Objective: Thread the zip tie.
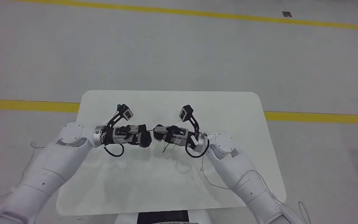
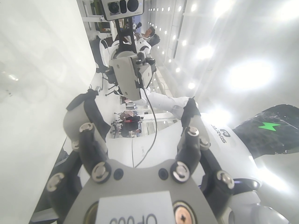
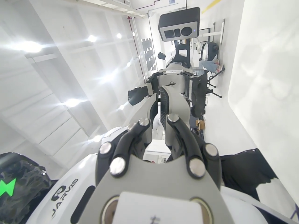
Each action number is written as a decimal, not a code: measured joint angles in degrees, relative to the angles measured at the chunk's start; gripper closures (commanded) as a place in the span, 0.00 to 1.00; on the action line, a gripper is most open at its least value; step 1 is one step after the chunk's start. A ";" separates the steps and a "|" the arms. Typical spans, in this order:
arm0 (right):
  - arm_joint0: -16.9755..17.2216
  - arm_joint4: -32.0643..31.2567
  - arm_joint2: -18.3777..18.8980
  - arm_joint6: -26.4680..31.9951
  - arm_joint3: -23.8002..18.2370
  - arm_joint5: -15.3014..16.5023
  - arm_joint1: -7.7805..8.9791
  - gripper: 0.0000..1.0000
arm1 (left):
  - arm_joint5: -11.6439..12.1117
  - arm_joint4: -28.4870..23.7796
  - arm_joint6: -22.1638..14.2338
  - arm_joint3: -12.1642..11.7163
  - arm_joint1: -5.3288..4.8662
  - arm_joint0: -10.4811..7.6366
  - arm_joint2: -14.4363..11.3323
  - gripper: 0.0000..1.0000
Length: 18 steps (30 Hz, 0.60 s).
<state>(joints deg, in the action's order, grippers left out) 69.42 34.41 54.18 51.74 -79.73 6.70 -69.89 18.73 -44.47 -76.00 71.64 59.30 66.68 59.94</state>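
Since both arms meet nose to nose above the middle of the table [image 1: 235,112], I read this as the lining-up step that comes before any threading. The right gripper [image 1: 160,133] has its fingers pressed together. From them a thin dark strand, which I take to be the zip tie [image 1: 165,148], runs back towards the robot's body, clear of the tabletop. Holding it up in the air makes sense to me, because the free part can be reached from the other side without scraping the surface. The left gripper [image 2: 135,103] faces it from just beside, jaws spread wide and holding nothing, presumably so it can close on the loose part of the tie. I cannot make out the tie's head or tip, so I cannot say whether any of it has gone through. My judgement is that the threading is not yet done, and that so thin a strand will flex easily when caught.
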 measured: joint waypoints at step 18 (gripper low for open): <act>0.54 -7.13 1.36 1.63 -1.60 -0.89 0.87 1.00 | -0.53 1.10 0.61 0.04 -0.28 0.13 -0.20 0.59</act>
<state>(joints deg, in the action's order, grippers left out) 69.96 27.27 55.54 53.38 -81.33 5.81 -69.02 18.19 -43.37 -75.39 71.68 59.01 66.81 59.74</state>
